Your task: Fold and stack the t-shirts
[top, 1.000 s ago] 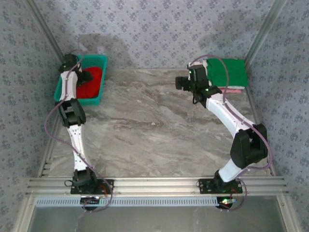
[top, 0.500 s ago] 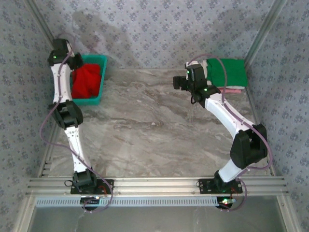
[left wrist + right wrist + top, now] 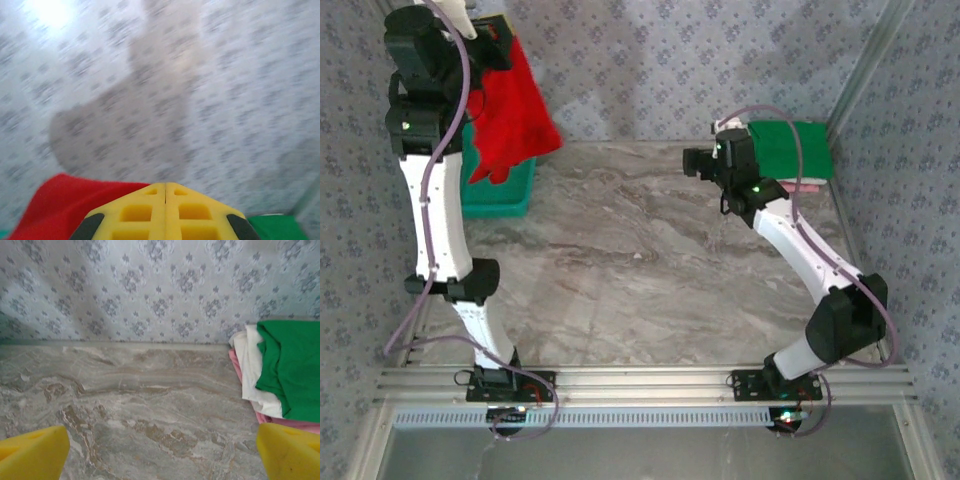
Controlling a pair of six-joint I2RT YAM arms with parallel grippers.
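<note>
The red t-shirt point(image 3: 512, 112) hangs in the air above the table's far left corner, held at its top by my left gripper point(image 3: 496, 26), which is raised high. In the left wrist view the yellow jaws of my left gripper point(image 3: 165, 192) are pressed together, with red cloth point(image 3: 52, 202) showing beneath them. A folded stack lies at the far right: a green t-shirt point(image 3: 295, 365) on top, a white one point(image 3: 251, 375) under it, a pink one point(image 3: 236, 366) at the bottom. My right gripper point(image 3: 696, 163) hovers left of that stack point(image 3: 798, 150), its fingers point(image 3: 31, 456) wide open over bare table.
A teal mesh basket point(image 3: 502, 193) stands at the far left, below the hanging shirt. Patterned walls close in the back and both sides. The marble tabletop point(image 3: 630, 260) lies between the arms.
My left gripper shut on the red t-shirt in the basket and lifted it high out of the basket. The right arm barely moved.
</note>
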